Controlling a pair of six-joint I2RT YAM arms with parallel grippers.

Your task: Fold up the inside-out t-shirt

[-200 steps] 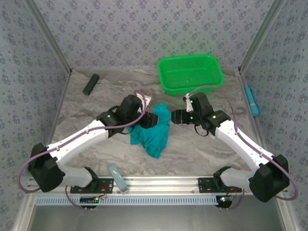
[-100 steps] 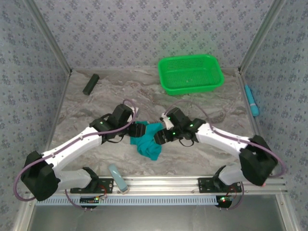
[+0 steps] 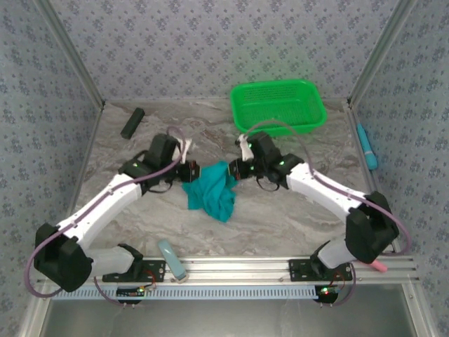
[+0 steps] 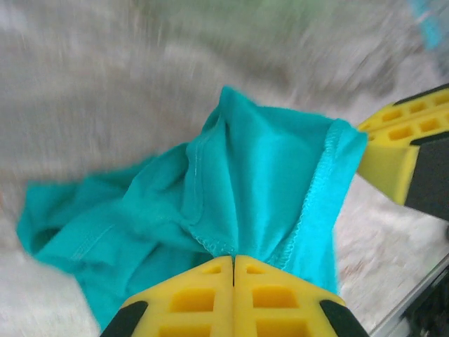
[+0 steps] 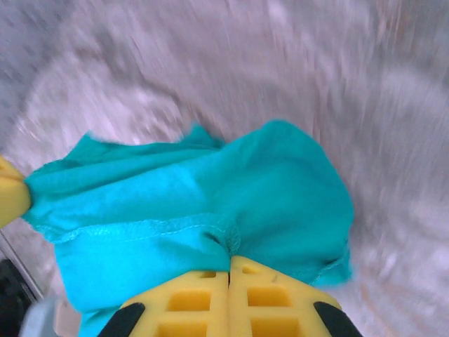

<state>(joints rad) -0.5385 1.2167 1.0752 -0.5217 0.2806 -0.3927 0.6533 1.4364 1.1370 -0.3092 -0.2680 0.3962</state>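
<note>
The teal inside-out t-shirt (image 3: pixel 212 192) hangs bunched between my two grippers over the middle of the table. My left gripper (image 3: pixel 191 173) pinches its left upper edge, and in the left wrist view its yellow jaws are shut on a stitched hem of the t-shirt (image 4: pixel 252 189), left gripper (image 4: pixel 233 258). My right gripper (image 3: pixel 235 170) holds the right upper edge; the right wrist view has its jaws closed on a seam of the t-shirt (image 5: pixel 210 203), right gripper (image 5: pixel 229 257). The other gripper's yellow fingers (image 4: pixel 400 158) show at the cloth's far side.
A bright green mesh basket (image 3: pixel 279 107) stands at the back right. A dark block (image 3: pixel 132 122) lies at the back left, a blue tool (image 3: pixel 367 146) along the right wall, a pale tool (image 3: pixel 171 258) at the front rail, and a pink item (image 3: pixel 377 266) by the right base.
Both grippers have come down onto the t-shirt and shut on its upper edges. They have also moved to the left, and the cloth hangs bunched between them.
</note>
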